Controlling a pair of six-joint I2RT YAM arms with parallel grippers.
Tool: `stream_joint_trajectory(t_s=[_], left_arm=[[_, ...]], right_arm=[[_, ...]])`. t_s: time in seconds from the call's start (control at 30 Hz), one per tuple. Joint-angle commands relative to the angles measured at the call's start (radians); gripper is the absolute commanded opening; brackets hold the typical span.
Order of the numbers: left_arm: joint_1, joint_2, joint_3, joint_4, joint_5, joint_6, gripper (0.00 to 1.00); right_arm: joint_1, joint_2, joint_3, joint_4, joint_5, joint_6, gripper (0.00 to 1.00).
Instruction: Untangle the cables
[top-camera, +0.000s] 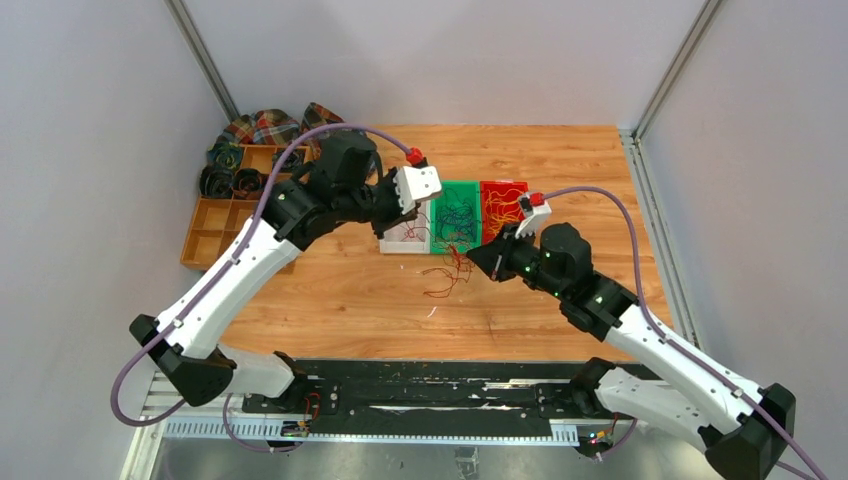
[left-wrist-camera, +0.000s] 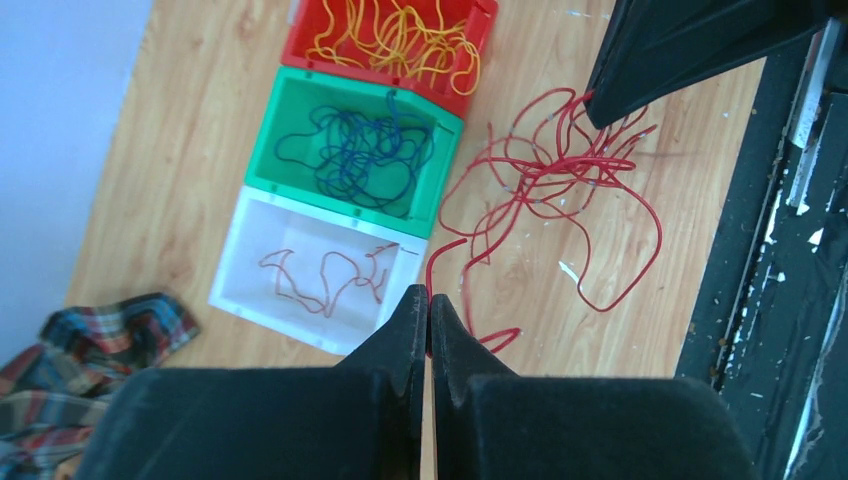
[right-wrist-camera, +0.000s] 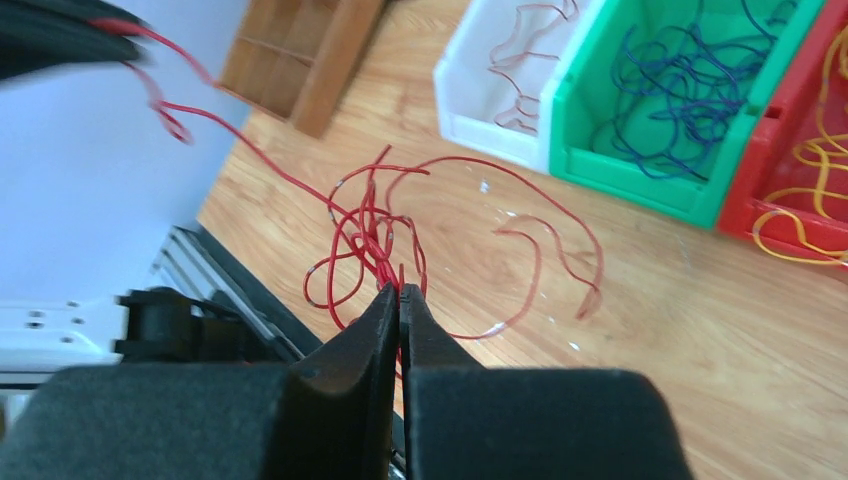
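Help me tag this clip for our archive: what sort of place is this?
Probably a robotics lab test cell: a wooden table boxed in by plain white panels, a left arm and right arm bolted at its near edge, and coloured bins holding sorted thin cables.

Bright, even light, seemingly from overhead; faint shadows on the bench (top-camera: 350, 300). Wrist views washed out; left pincer (right-wrist-camera: 118, 42) blurred.

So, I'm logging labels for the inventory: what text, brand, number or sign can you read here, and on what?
None. No word, number or logo shows on the white bin, green bin, red bin or red cables. The pale scuffs on the black rail look like wear, not lettering.
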Motion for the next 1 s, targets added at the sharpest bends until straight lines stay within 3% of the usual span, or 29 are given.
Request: stream_joint_trajectory(t_s=[0.0, 0.23, 0.3, 0.4, 0.6, 0.7, 0.87, 0.97], left_arm=[[0.002, -0.055, 0.106, -0.035, 0.0, 0.052, 0.01], [0.002, -0.099, 0.24, -0.056, -0.045, 0.09, 0.01], [0.002, -0.104, 0.272, -0.058, -0.064, 0.105, 0.01], [0.001, -0.101, 0.327, -0.058, -0.053, 0.095, 0.01], [0.0, -0.071, 0.438, -0.058, -0.021, 0.043, 0.0], [0.0, -0.061, 0.474, -0.057, -0.018, 0.031, 0.01], [0.0, -0.064, 0.479, -0.057, -0.024, 0.026, 0.0], [0.0, -0.069, 0.484, -0.057, -0.034, 0.027, 0.0]], right_arm=[[0.012, 0.063, 0.09, -0.193, 0.039, -0.129, 0.01], [0.011, 0.123, 0.09, -0.247, 0.033, -0.174, 0.01], [0.011, 0.137, 0.079, -0.253, 0.022, -0.18, 0.1], [0.012, 0.154, 0.086, -0.261, 0.006, -0.2, 0.34], [0.012, 0.153, 0.216, -0.237, 0.062, -0.277, 0.57], [0.013, 0.15, 0.253, -0.148, 0.009, -0.317, 0.72], [0.099, 0.147, 0.198, 0.235, -0.125, -0.397, 0.74], [0.184, 0.223, 0.246, 0.343, -0.164, -0.476, 0.75]])
